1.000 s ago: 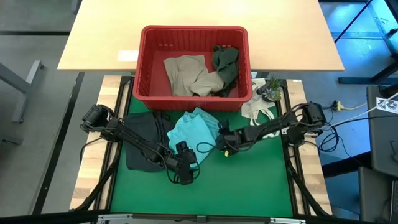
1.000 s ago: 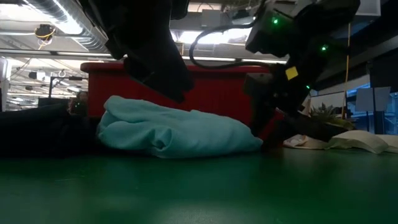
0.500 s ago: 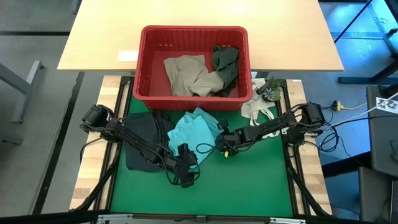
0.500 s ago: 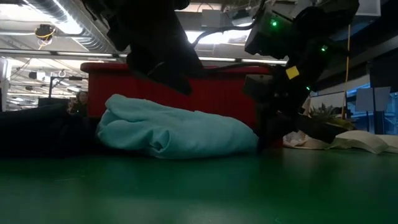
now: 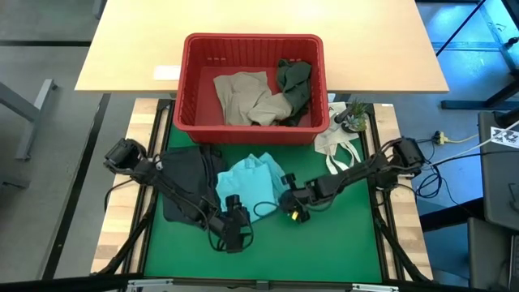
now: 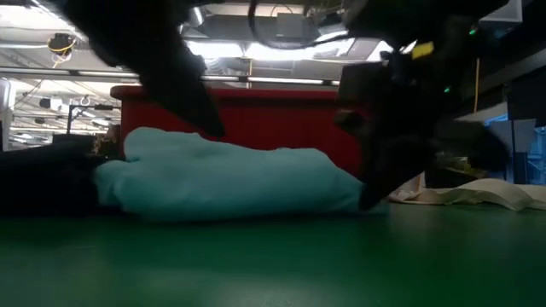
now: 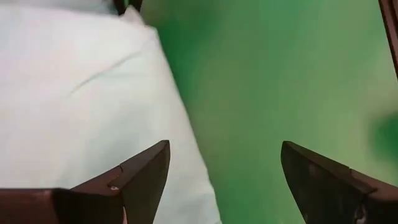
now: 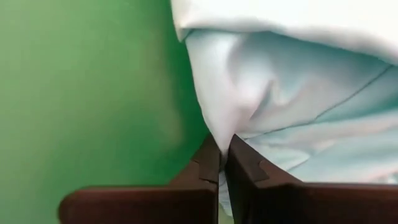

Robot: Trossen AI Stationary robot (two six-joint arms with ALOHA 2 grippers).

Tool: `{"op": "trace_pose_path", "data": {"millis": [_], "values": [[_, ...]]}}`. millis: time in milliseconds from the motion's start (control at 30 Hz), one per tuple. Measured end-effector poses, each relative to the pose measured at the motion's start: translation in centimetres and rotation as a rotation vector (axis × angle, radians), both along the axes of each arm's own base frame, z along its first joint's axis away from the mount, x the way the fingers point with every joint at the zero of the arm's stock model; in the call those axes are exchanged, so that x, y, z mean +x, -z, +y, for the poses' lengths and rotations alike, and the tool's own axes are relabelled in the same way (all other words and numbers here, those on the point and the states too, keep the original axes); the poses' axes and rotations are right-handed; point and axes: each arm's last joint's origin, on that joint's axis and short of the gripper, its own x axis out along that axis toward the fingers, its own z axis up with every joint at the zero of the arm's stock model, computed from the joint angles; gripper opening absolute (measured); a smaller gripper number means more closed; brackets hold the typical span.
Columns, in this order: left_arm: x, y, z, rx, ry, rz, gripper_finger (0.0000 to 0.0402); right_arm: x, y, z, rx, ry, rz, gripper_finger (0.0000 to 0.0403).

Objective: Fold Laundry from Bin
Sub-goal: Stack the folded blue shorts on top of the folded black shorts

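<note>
Dragged nearer the front edge, the teal garment [image 5: 250,183] is pinched in the right gripper's [image 8: 222,163] jaws; left gripper [image 7: 224,177] gapes beside it. Bin [image 5: 193,89] holds tan [image 5: 242,96] and olive [image 5: 293,84] garments.

The high view is evenly bright and sharp, with soft shadows under the arms. In the low view, ceiling lights [image 6: 281,51] glare from behind, leaving both arms as dark, smeared silhouettes. Both wrist views are soft, the teal cloth [image 7: 81,112] nearly washed out to white.

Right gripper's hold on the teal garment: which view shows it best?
Right wrist view: the right gripper pinches a fold of the teal garment. High view shows only position; low view is dark; left wrist shows bare cloth.
</note>
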Motion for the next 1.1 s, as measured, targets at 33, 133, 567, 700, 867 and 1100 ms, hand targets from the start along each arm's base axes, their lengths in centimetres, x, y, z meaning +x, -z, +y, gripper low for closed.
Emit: {"op": "trace_pose_path", "data": {"millis": [33, 133, 567, 700, 867, 1100], "values": [[-0.2, 0.0, -0.3, 0.003, 0.009, 0.005, 0.0298, 0.0, -0.1, 0.4, 0.011, 0.006, -0.005, 0.001], [-0.7, 0.4, -1.2, 0.01, 0.04, 0.016, 0.0298, -0.1, -0.3, 1.3, 0.043, 0.028, -0.019, 0.0019], [-2.1, 3.8, -3.5, 0.23, 0.053, 0.045, 0.0298, -0.8, -0.5, 4.3, 0.175, 0.061, -0.029, 0.0014], [-2.3, 3.8, -3.2, 0.292, 0.038, 0.049, 0.0293, -1.1, -0.5, 5.0, 0.189, 0.059, -0.031, 0.0014], [-2.3, 4.1, -3.0, 0.329, 0.061, 0.075, 0.028, -1.0, -0.7, 5.5, 0.219, 0.064, -0.057, 0.0009], [-2.1, 5.8, -3.2, 0.332, 0.086, 0.129, 0.0246, -0.9, -0.8, 5.5, 0.232, 0.064, -0.066, 0.0014]]}}
